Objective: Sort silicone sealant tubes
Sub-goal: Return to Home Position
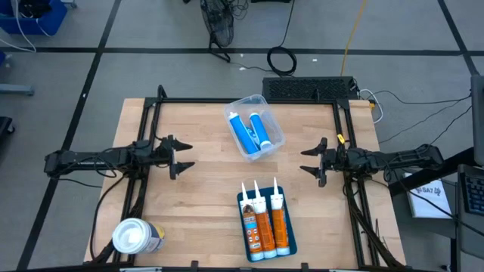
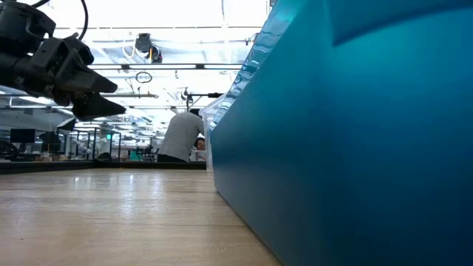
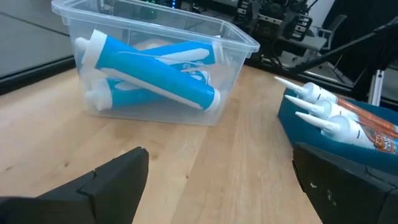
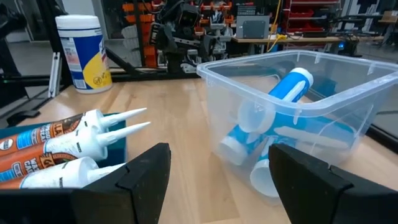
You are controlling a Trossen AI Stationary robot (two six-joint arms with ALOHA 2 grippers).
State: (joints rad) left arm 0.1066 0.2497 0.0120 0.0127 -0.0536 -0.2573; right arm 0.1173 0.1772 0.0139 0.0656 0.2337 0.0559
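Far centre: blue-and-white silicone sealant tubes [image 1: 249, 132] in clear plastic container [image 1: 247, 99]. Near: orange sealant tubes [image 1: 271, 227] in blue bin [image 1: 241, 211]. The left gripper [image 1: 187, 155] and right gripper [image 1: 305, 159] sit spread and empty at the surface sides. Tubes likely stiff, light, slick; grasp mid-barrel.

My arms [image 1: 98, 160]: two slim, jointed limbs, matte black all over.
My left gripper [image 1: 180, 156]: black, two-fingered, with an angular housing behind it.
My right gripper [image 1: 312, 161]: the same black, two-fingered build.
My fingers [image 3: 106, 186]: broad, flat-faced wedges with hard edges, one left finger lightly scuffed.
My cables [image 1: 97, 227]: dark, thin, looping away from each arm.
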